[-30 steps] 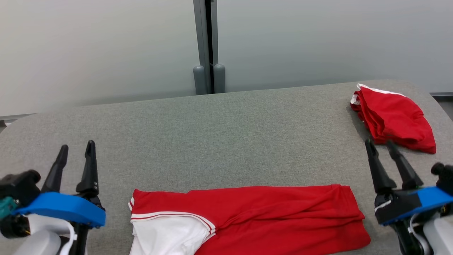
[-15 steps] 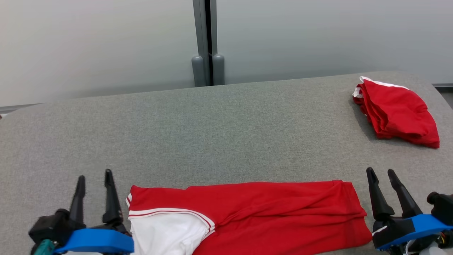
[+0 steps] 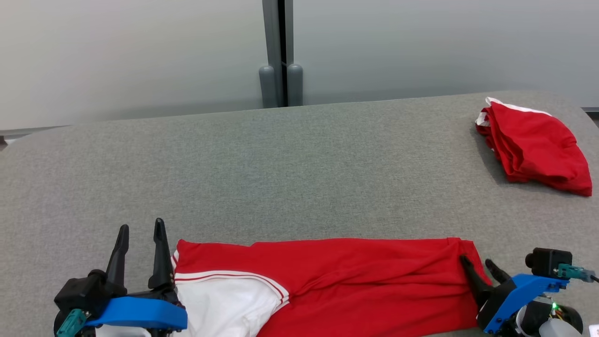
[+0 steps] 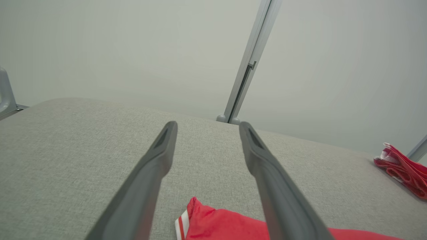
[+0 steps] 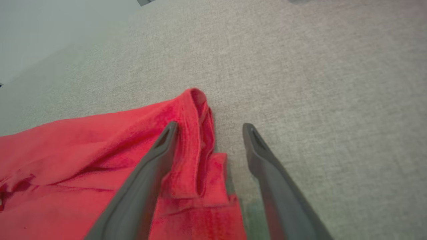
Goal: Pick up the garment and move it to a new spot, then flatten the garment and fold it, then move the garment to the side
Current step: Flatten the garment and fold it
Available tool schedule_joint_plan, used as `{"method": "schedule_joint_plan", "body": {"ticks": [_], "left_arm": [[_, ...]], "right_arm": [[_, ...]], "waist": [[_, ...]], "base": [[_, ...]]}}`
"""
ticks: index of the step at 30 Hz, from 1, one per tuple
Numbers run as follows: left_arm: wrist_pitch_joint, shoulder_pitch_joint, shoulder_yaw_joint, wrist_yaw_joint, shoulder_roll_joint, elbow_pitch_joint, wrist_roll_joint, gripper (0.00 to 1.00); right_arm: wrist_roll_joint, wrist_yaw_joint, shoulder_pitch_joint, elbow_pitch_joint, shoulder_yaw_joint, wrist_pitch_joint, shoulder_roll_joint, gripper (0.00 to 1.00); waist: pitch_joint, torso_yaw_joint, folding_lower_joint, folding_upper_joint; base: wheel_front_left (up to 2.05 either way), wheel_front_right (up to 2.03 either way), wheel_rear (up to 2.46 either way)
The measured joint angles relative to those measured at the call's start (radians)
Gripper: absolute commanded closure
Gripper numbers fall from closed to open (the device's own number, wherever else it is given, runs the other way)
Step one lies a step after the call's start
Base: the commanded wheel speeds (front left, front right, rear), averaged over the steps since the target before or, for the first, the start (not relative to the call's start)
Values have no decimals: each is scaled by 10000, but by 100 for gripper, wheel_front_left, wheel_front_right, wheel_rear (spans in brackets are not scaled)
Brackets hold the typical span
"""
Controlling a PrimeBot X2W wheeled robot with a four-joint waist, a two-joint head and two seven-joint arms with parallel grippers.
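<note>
You are closing in on the half-folded garment (image 3: 337, 276) on the table (image 3: 299, 178): your right fingers (image 3: 471, 277), spread wide and empty, are now straddling its hem, and your left fingers (image 3: 161, 255), likewise open, are arriving just beside its striped end, apparently readying the next fold.

free: table (image 3: 299, 164) middle and left | blocked: garment (image 3: 351, 276) along near edge, red bundle (image 3: 533, 145) far right corner

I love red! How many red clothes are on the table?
2. A long red garment lies flat at the near edge; a folded red garment sits far right on the table.
</note>
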Motion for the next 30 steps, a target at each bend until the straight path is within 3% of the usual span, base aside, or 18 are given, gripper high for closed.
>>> {"method": "schedule_joint_plan", "body": {"ticks": [5,10,11,12,13,14,22,26,27,30], "left_arm": [[0,-103,192,-242,-247,268,284,0],[0,-103,349,-366,-405,422,489,0],[0,-103,387,-414,-430,441,512,0],[0,-103,424,-424,-453,470,531,0],[0,-103,466,-441,-470,495,583,0],[0,-103,502,-479,-483,514,596,0],[0,-104,694,-616,-614,669,775,0],[0,-103,736,-662,-667,719,809,0],[0,-100,780,-686,-679,746,851,0],[0,-87,821,-708,-713,796,867,0]], "right_arm": [[564,0,-333,872,-2,1016,221,0],[997,-4,-417,972,291,1755,244,0],[1112,-10,-416,934,351,1833,245,20],[1210,-15,-413,895,416,1896,247,53],[1273,-15,-406,828,472,1912,247,64],[1338,-15,-399,802,489,1889,259,100],[1685,0,-431,512,520,1925,155,100],[1716,2,-490,188,341,1987,-301,100],[1641,2,-557,-8,94,1981,-738,100],[1442,0,-580,-291,-288,1988,-1237,100]], "waist": [[-6,233,0,-1],[-23,380,-1,-2],[-25,394,-1,-2],[-30,407,-1,-2],[-28,415,-1,-2],[-31,418,-1,-2],[-122,321,0,1],[-167,275,0,1],[-191,243,0,1],[-225,191,-1,1]], "base": [[0,0,0],[0,0,0],[0,0,0],[0,0,0],[0,0,0],[0,0,0],[0,0,0],[0,0,0],[0,0,0],[0,0,0]]}}
